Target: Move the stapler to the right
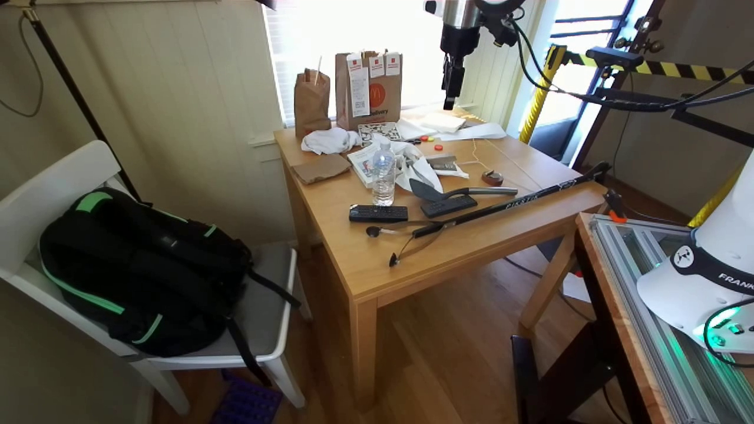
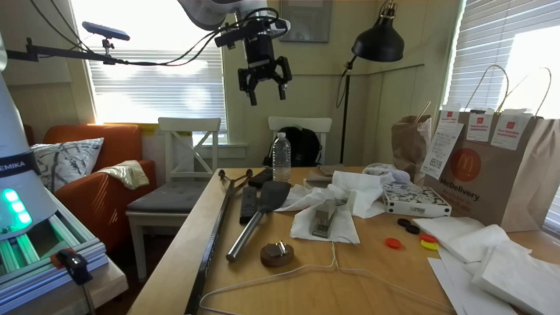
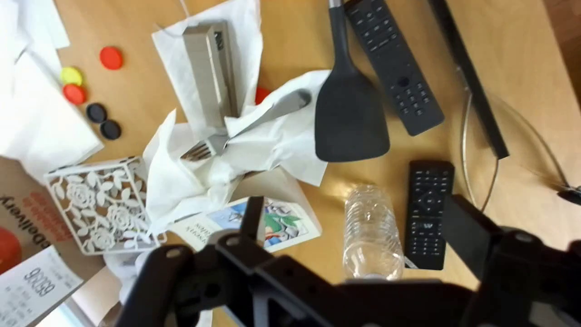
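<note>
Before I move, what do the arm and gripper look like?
The arm is white, its dark band showing FRANK and EMIKA in white, with green lights below. The gripper is black, with two angular, jointed fingers. Black cables run off the arm.

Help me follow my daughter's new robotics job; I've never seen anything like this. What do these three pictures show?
The machine is a single robot arm, and its black gripper works like a simple hand. Two pictures were taken from outside the robot, from different places; the third was taken from its wrist, so parts of the gripper fill the bottom. On the wooden table lie, among other things, a stapler on white paper, a spatula, two remote controls and a long black grabber stick; a clear bottle and a McDelivery bag stand there too. Nothing is held: the gripper is open and empty above the table. The stapler is what it is meant to move.
</note>
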Available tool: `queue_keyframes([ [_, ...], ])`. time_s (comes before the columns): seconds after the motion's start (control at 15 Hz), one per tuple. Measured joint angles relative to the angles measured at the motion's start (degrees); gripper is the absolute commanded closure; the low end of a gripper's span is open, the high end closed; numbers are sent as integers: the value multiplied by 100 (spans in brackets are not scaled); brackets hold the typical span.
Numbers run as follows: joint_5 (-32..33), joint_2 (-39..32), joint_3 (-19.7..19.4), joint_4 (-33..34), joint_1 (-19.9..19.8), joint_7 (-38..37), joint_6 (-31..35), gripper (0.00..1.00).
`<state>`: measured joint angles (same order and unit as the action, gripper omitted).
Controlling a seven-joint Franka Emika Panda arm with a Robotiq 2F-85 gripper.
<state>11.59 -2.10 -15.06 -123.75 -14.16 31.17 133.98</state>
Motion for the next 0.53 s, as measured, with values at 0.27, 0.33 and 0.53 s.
queue_keyframes([
  [0.27, 206, -357, -94, -206, -127, 1, 1024, 0],
  [0.33, 206, -504, -118, -204, -192, 2, 1133, 0],
  [0.53, 199, -960, -164, -112, -406, 2, 1236, 0],
])
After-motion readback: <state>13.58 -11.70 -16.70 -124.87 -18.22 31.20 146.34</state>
